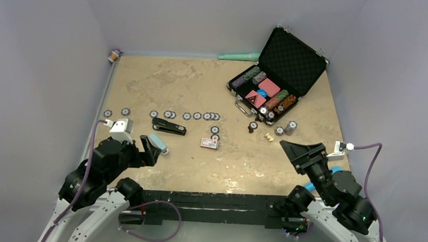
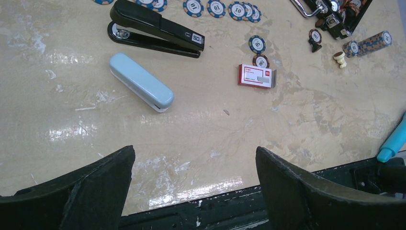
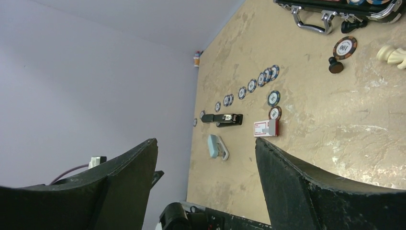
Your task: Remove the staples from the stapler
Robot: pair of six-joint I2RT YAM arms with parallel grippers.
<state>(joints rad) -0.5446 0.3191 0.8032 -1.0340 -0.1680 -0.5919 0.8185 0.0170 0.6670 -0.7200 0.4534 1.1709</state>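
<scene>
The black stapler (image 1: pixel 168 126) lies closed on the table left of centre; the left wrist view shows it (image 2: pixel 155 30) at top left and the right wrist view shows it (image 3: pixel 222 119) small in the distance. No staples show. My left gripper (image 1: pixel 149 151) hangs open near the front left, short of the stapler, with only bare table between its fingers (image 2: pixel 103 184). Over the front right edge, my right gripper (image 1: pixel 297 152) is open and empty, its fingers (image 3: pixel 292 177) wide apart.
A pale blue rounded block (image 1: pixel 158 143) lies just in front of the stapler. A red-and-white box (image 1: pixel 209 144) sits mid-table. Poker chips (image 1: pixel 197 116) run in a row behind them. An open black case (image 1: pixel 282 69) of chips stands back right. Chess pieces (image 1: pixel 269 137) lie nearby.
</scene>
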